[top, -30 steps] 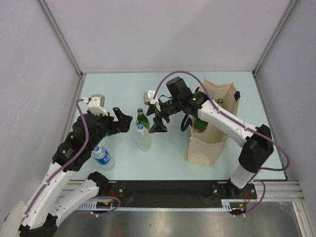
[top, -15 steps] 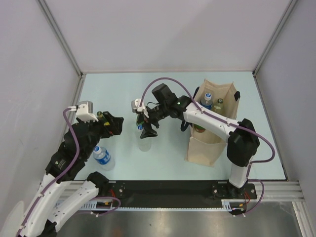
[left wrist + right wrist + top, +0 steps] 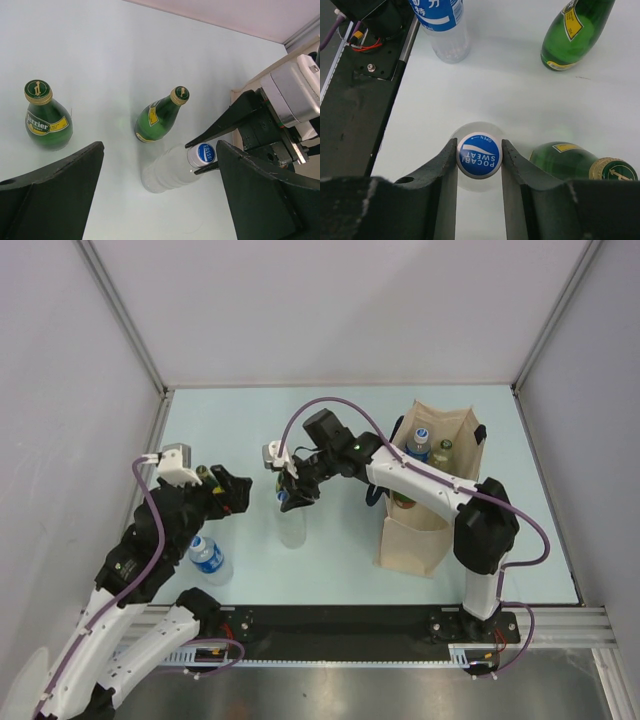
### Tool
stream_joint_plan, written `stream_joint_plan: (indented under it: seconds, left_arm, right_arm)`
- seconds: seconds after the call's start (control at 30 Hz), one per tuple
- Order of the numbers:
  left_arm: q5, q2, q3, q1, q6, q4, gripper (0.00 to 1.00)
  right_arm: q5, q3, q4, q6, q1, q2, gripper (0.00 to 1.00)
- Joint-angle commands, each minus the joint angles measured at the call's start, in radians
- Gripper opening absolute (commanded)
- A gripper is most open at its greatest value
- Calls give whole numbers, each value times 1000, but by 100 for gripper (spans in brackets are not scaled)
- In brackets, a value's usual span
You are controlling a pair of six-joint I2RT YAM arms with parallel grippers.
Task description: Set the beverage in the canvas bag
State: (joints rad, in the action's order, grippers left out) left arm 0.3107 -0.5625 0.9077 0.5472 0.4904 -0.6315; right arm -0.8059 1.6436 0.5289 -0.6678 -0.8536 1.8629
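the clear bottle (image 3: 170, 170) stands between the right jaws, which pinch its cap; light, slick, squashy plastic, so that stiff neck looks the best hold; left jaws gape wide, empty.

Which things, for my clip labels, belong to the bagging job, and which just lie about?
In the job: Pocari Sweat bottle, right gripper closed on its cap, canvas bag.
Lying about for now: two Perrier bottles, blue-labelled water bottle, open left gripper.
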Motion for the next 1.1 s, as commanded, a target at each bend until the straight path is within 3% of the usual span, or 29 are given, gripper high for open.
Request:
stream_joint_plan:
  seconds: [0.0,0.43,0.77,0.9,1.07]
  left_arm:
    - [-15,-30,-7,-6,8,41,100]
    - [-93,-148,0,-6,-23,142,100]
    - [-171,-276,34,-6,-41,210,100]
    - [-196,-329,56,-6,-58,223,100]
    - [-217,-378,68,-6,-70,234,100]
  right_arm:
    - [-42,76,20,10,-4,-79,0]
    - [20,357,174,148,111,-301,0]
    - [149,570,207,255,332,-439,0]
    - [143,585,273,267,493,-476,0]
    - [117,449,325,258,640,-559,0]
